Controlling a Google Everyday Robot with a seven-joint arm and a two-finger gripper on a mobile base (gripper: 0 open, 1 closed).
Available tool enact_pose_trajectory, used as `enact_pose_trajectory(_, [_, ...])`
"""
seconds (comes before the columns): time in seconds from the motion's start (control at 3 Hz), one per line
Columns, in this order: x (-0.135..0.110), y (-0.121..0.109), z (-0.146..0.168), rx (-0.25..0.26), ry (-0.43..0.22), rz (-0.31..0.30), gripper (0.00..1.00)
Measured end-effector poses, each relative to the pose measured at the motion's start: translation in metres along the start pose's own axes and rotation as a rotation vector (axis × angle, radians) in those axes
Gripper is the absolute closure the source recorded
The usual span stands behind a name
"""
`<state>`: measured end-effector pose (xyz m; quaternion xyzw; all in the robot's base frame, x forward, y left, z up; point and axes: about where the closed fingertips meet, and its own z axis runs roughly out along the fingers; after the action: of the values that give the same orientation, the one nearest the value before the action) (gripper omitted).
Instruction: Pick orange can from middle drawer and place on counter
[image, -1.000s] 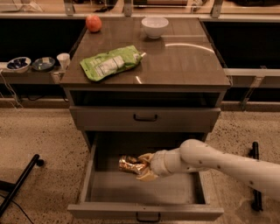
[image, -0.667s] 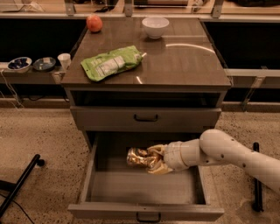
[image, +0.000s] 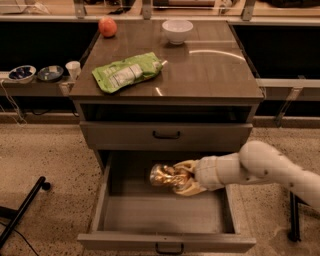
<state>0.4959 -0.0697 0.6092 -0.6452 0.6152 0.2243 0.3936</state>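
Right now my pincer (image: 179, 179) is clamped on the orange can (image: 163, 176), one finger above it and one beneath. The can lies on its side in my grip, its shiny dented end pointing toward the left. Both sit inside the open middle drawer (image: 165, 216), below the front edge of the table (image: 205, 67) and toward the back of the drawer, roughly midway between its side walls. Whether the can touches the grey drawer floor I cannot tell. My pale arm (image: 260, 167) reaches in from the right, crossing over the drawer's right wall.

Above the open drawer, the top drawer (image: 125, 136) is closed, its dark handle centred on the front.

Up on the table, a red-orange fruit (image: 107, 26) sits at the far left corner. A white bowl (image: 177, 31) stands by the far edge, about halfway along it and well apart from the fruit. A flat green pouch (image: 127, 72) lies nearer the left edge, slanted, with its narrow end aimed toward the table's middle. The right half of the table shows only a curved glare.

Left of the table, on a lower shelf, two small dark dishes (image: 21, 73) stand side by side with a white cup (image: 73, 69) just beside them.
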Motion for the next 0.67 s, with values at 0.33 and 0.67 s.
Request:
enact_pose_trajectory(0.33, [-0.004, -0.039, -0.087, 0.094, -0.008, -0.046, 1.0])
enact_pose_trajectory(0.67, [-0.021, -0.082, -0.171, 0.176, 0.03, -0.08, 1.0])
